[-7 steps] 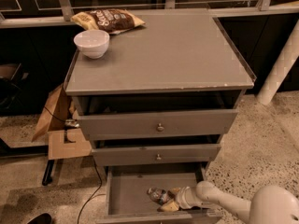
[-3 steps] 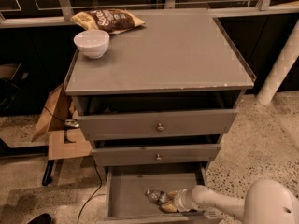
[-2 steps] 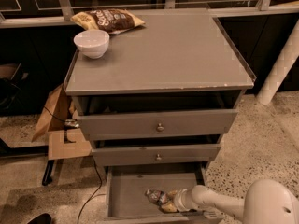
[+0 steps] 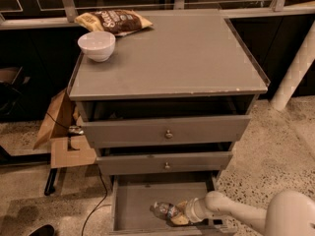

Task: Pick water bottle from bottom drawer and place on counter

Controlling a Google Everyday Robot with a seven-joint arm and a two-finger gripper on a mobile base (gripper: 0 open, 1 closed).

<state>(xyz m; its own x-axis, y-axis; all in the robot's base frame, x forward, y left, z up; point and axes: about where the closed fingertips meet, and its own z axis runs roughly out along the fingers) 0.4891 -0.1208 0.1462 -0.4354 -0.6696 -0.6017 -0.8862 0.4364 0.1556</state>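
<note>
The water bottle [image 4: 164, 210] is seen lying on its side in the opened bottom drawer [image 4: 133, 200], its right end met by the pincer [image 4: 180, 214]. Whether it is grasped cannot be told. 1 bowl [image 4: 96, 45] and 1 snack bag [image 4: 114, 21], its lettering unreadable, are set on the surface [image 4: 187, 58].

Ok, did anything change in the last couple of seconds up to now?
Yes. The claw stays in the bottom drawer against the water bottle; the arm behind it shifted slightly. Whether it has closed and taken hold cannot be told. The bottle lies where it was; the bowl and chip bag on the counter are unmoved.
</note>
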